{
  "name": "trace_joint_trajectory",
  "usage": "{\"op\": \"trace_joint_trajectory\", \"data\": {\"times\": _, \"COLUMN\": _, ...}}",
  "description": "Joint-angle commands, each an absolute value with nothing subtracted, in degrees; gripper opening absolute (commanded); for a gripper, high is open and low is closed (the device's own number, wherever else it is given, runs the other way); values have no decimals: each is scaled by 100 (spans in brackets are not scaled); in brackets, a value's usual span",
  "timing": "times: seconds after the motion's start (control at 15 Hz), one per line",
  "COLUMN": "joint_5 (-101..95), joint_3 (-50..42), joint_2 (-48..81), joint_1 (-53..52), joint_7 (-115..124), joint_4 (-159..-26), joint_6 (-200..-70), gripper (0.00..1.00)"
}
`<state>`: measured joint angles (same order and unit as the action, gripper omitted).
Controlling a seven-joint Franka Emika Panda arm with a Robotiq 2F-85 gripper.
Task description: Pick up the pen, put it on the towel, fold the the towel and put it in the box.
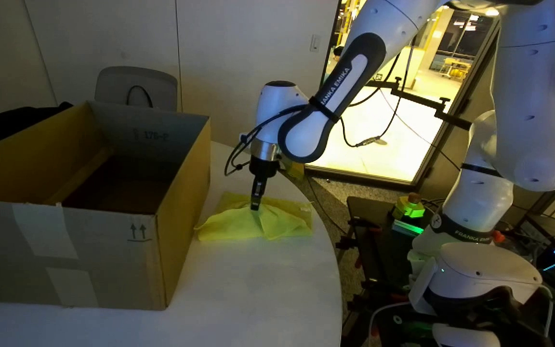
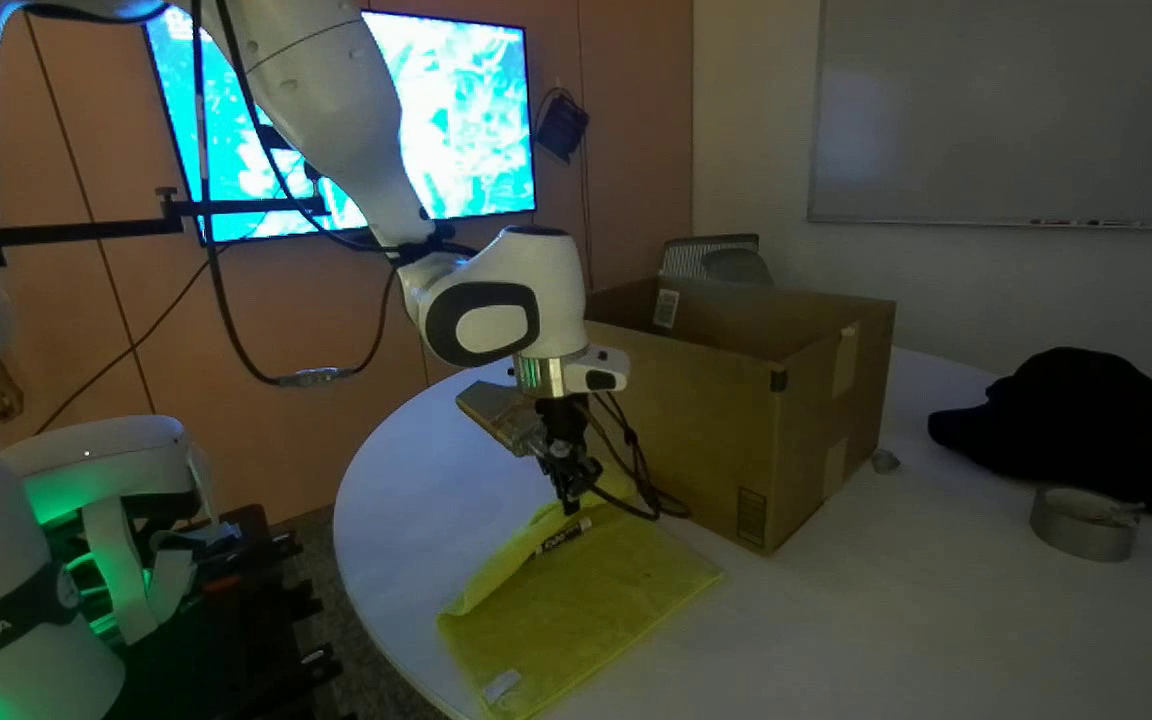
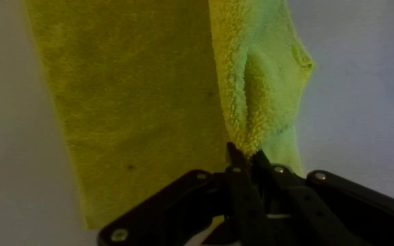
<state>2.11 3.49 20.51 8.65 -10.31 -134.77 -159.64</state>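
A round white table [image 2: 886, 640] stands, dimly lit, over a speckled floor [image 1: 333, 193]. A grey chair [image 1: 135, 77] stands before a pale wall [image 1: 244, 48]; past a dark frame [image 1: 366, 178], a lit space [image 1: 378, 159] glows yellow. A screen [image 2: 476, 120] shines on a brownish wall [image 2: 636, 150], and a whiteboard [image 2: 1016, 110] hangs on a paler wall [image 2: 751, 160].

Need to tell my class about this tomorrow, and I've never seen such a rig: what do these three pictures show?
The machine is a robot arm. Two pictures come from cameras outside it, each in a different place; the close-up comes from a camera on its wrist. On the table lies a yellow towel with one side turned up, and a pen lies on it near that side. An open box stands beside the towel; an exterior view also shows a tape roll. The arm's end effector pinches a fold of the towel; the pen is not held.
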Motion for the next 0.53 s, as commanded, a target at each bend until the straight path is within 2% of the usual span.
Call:
{"op": "trace_joint_trajectory", "data": {"times": 0.0, "joint_5": 715, "joint_3": 211, "joint_2": 1926, "joint_1": 1242, "joint_7": -1080, "joint_4": -13662, "joint_6": -16083, "gripper": 10}}
{"op": "trace_joint_trajectory", "data": {"times": 0.33, "joint_5": 1114, "joint_3": -43, "joint_2": 2054, "joint_1": 1527, "joint_7": -893, "joint_4": -13650, "joint_6": -15990, "gripper": 11}}
{"op": "trace_joint_trajectory", "data": {"times": 0.4, "joint_5": 1154, "joint_3": -60, "joint_2": 2068, "joint_1": 1558, "joint_7": -895, "joint_4": -13650, "joint_6": -15957, "gripper": 35}}
{"op": "trace_joint_trajectory", "data": {"times": 0.47, "joint_5": 1166, "joint_3": -76, "joint_2": 2064, "joint_1": 1581, "joint_7": -916, "joint_4": -13673, "joint_6": -15952, "gripper": 36}}
